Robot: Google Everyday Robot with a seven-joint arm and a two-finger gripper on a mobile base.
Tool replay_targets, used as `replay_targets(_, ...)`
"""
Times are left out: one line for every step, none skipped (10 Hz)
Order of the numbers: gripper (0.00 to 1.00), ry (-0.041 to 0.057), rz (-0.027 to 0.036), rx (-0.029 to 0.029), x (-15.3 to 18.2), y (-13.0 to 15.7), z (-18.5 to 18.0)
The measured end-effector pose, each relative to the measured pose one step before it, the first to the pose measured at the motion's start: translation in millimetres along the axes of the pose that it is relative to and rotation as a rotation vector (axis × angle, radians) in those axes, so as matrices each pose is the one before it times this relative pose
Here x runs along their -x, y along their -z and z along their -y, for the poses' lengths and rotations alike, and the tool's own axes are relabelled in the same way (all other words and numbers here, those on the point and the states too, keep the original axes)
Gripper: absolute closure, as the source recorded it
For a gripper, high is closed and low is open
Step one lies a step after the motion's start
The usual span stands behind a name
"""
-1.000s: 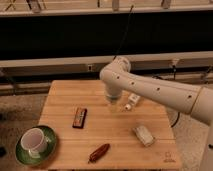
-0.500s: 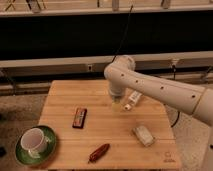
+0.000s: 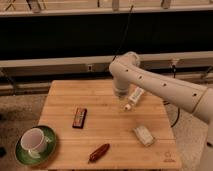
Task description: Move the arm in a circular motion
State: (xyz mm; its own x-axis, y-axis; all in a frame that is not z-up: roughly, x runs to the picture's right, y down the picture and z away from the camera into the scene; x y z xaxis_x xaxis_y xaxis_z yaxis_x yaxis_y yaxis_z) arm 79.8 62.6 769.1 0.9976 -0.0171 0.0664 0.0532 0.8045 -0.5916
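The large glossy white arm [image 3: 160,87] reaches in from the right edge over the wooden table [image 3: 107,125]. Its bulbous elbow joint [image 3: 127,64] sits above the table's back edge, and a short segment drops from it toward the tabletop. The gripper [image 3: 132,99] hangs at the end of that segment, low over the back right part of the table, pointing almost straight down. It touches none of the table objects.
A white cup on a green saucer [image 3: 34,144] stands at the front left corner. A dark wrapped bar [image 3: 79,117] lies left of centre. A reddish-brown oblong item [image 3: 99,152] and a pale packet [image 3: 143,135] lie toward the front.
The elbow and upper arm have swung to the right and slightly up. The gripper has shifted a little to the right. The table objects have not moved.
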Motion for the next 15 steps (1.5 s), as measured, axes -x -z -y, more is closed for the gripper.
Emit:
replay_targets(0.2, -0.00452, 0.00422, 0.00426, -4.49, -0.36, 4.1)
replay_targets(0.2, -0.00564, -0.00313, -0.00024, -10.24, 0.47, 5.86)
replay_targets(0.2, 0.00137, 0.00122, 0.00203, -3.15, 0.41, 1.04)
replay_targets(0.2, 0.00528, -0.00036, 0.00256, -3.5, 0.53, 0.81)
replay_targets(0.2, 0.00473, 0.00146, 0.00074, -1.92, 0.09, 2.72)
replay_targets(0.2, 0.0, 0.00412, -0.00177, -1.78, 0.07, 3.69)
replay_targets(0.2, -0.00348, 0.00114, -0.00058, -7.46, 0.41, 4.07)
replay_targets(0.2, -0.00338, -0.00122, 0.00068, -7.07, 1.28, 1.65)
replay_targets(0.2, 0.00549, -0.0012, 0.00273, 0.66, 1.08, -3.58)
replay_targets(0.2, 0.00435, 0.00003, 0.00495, 4.16, 1.02, -7.18)
replay_targets(0.2, 0.00222, 0.00013, -0.00416, -0.65, 2.07, -3.82)
replay_targets(0.2, 0.00502, 0.00201, -0.00409, 0.55, 2.22, -0.51)
replay_targets(0.2, 0.0085, 0.0011, -0.00207, 3.89, 1.87, 0.3)
replay_targets(0.2, 0.00692, 0.00196, 0.00145, 4.23, 0.27, -0.41)
replay_targets(0.2, 0.00413, 0.0007, 0.00006, 0.51, 1.27, -0.18)
